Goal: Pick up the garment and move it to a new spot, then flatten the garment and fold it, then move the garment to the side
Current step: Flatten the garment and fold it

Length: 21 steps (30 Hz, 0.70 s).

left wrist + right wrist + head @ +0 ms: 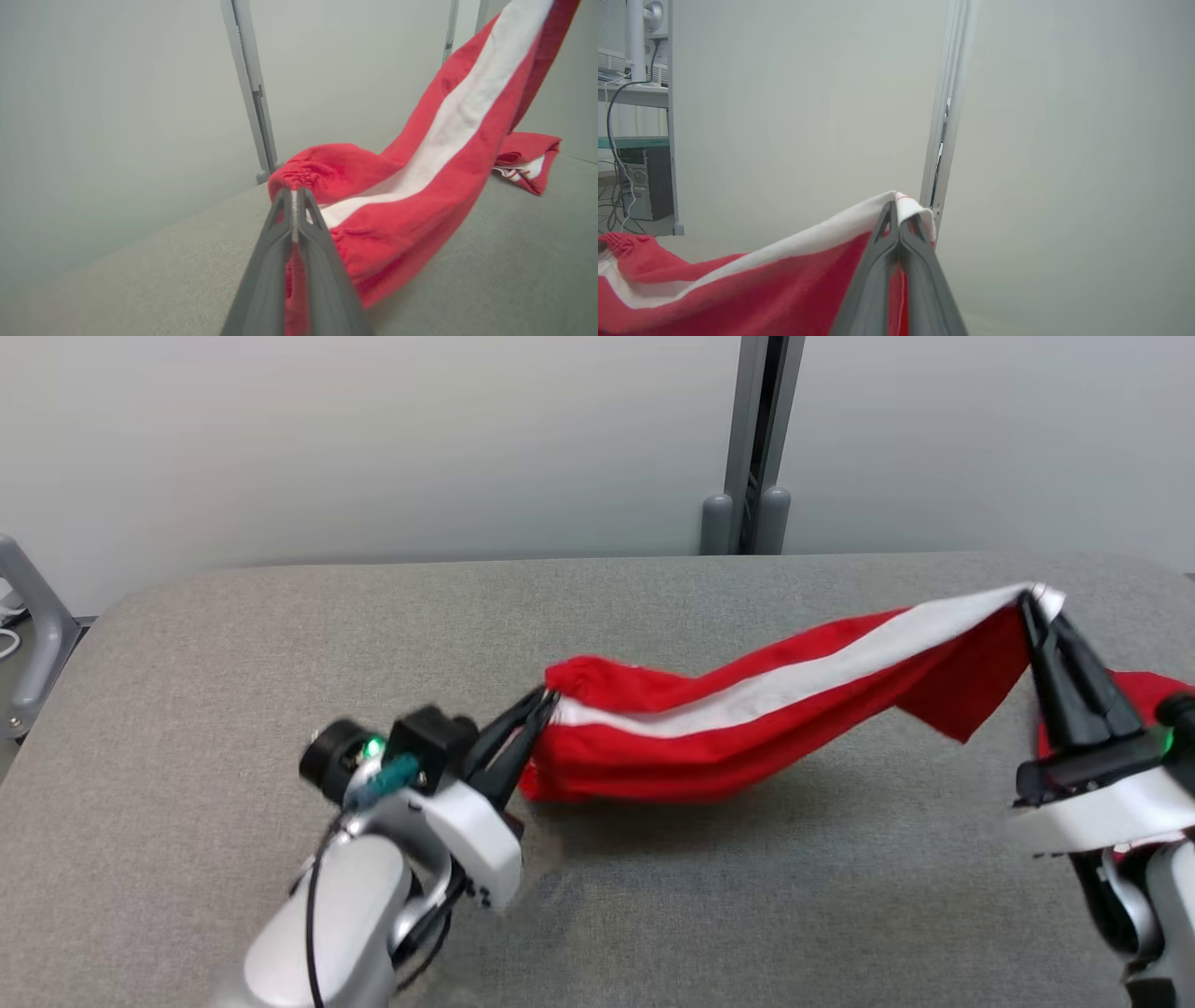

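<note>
Above the table (233, 644), middle to right edge: the garment (747, 737) (red, with one white stripe) is held stretched in the air, its middle sagging low; a separate, folded garment lies by the right edge.
Left tool (547, 703): clenched on the gathered waistband end.
Right tool (1034, 602): clenched on the white-striped end, which is raised higher.
Done: the pick-up is judged made.
Left: setting down at a new spot, flattening, folding, moving aside.

Part of the garment (747, 747) hides behind the right claw (1030, 601).
</note>
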Motion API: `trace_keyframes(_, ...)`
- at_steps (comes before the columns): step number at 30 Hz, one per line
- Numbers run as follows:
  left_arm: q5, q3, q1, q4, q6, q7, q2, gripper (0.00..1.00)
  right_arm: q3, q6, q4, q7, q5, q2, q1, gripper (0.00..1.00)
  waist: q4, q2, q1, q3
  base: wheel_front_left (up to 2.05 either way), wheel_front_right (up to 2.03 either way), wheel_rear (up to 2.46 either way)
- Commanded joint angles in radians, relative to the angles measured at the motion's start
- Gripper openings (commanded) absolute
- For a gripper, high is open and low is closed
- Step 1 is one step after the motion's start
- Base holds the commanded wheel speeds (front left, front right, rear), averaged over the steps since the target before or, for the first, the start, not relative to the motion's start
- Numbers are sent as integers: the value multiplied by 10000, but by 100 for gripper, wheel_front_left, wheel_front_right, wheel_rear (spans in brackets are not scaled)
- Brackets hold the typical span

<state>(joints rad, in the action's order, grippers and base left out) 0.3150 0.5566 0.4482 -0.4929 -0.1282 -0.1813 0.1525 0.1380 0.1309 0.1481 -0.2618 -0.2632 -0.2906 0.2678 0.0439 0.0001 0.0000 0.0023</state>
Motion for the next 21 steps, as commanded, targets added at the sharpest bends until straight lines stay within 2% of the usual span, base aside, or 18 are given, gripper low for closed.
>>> trace_keyframes(1, 380, 239, 405, 229, -26, 169, 244, 0, -105, -3, -231, -43, 230, -69, 166, 0, 12, -1, 0, -23, 0, 0, 0)
trace_keyframes(6, 2155, 1182, 1679, 1423, -22, 1073, 1245, 0, -424, -3, -990, -45, 1045, -130, 639, 0, 56, -1, 0, -118, 0, 0, 0)
trace_keyframes(12, 3292, 1085, 2778, 2204, -24, 1455, 1940, 0, -661, -3, -1174, -43, 1720, -136, 1355, 0, 8, -1, 0, -163, 0, 0, 0)
trace_keyframes(14, 3421, 851, 2970, 2199, 27, 1270, 1971, 0, -723, -3, -1012, -43, 1749, -85, 1552, 0, -18, -1, 0, -149, 0, 0, 0)
trace_keyframes(17, 3958, 225, 3010, 1986, 272, 792, 1700, 0, -687, -3, -357, -43, 1445, -11, 1882, 0, -72, -1, 0, -57, 0, 0, 0)
trace_keyframes(21, 4388, -86, 2934, 1745, 310, 468, 1432, 0, -496, -3, 305, -39, 1058, -34, 2217, 0, -114, -1, 0, 251, 0, 0, 0)
